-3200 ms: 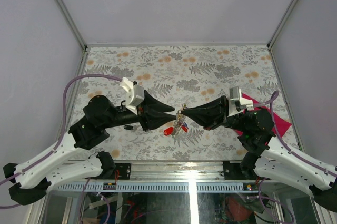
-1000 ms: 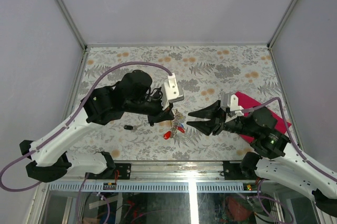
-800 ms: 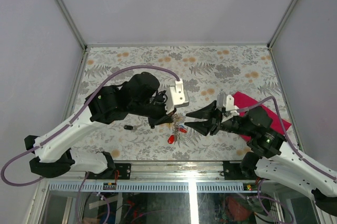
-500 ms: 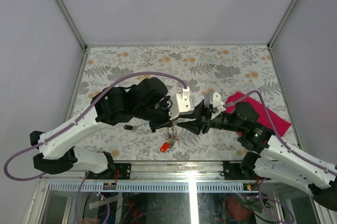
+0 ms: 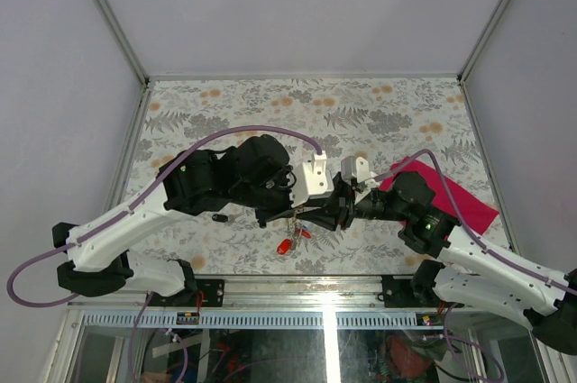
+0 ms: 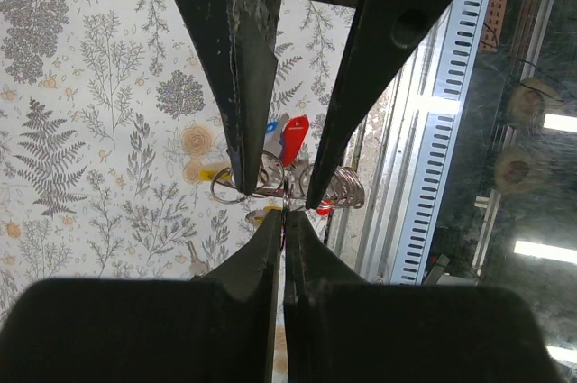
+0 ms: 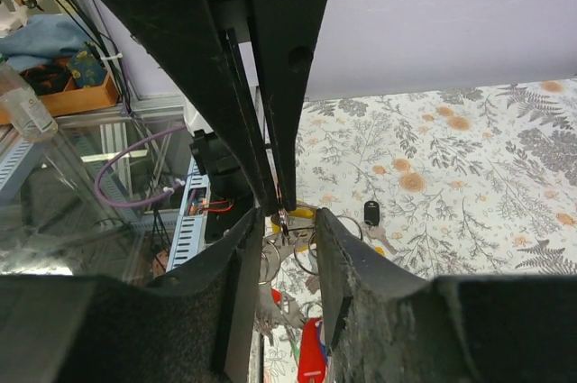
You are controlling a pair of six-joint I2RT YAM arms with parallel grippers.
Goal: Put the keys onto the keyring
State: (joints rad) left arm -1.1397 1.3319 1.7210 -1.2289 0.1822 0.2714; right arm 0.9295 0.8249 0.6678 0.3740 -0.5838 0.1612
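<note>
Keyring (image 6: 343,191) is up in the air over the middle of the table's (image 5: 388,113) near edge, pinched in the fully closed tips of the left gripper (image 6: 284,217). The right gripper (image 7: 288,221) has its jaws apart, straddling those tips with the ring in the gap, and it's not clamped on anything as far as I can see.

My take on this step is to go slow. The right fingers need to catch one coil of the ring or one key, not the whole tangle, and the left has to hold dead steady so the ring doesn't twist out of the pinch.

The keys (image 6: 294,140) (red, blue and yellow heads) dangle in a bunch under the ring, long axes roughly up-and-down I'd guess. One black key (image 5: 219,218) lies flat on the table off to the left, long axis roughly along the near edge. Can't tell which way its blade points.
</note>
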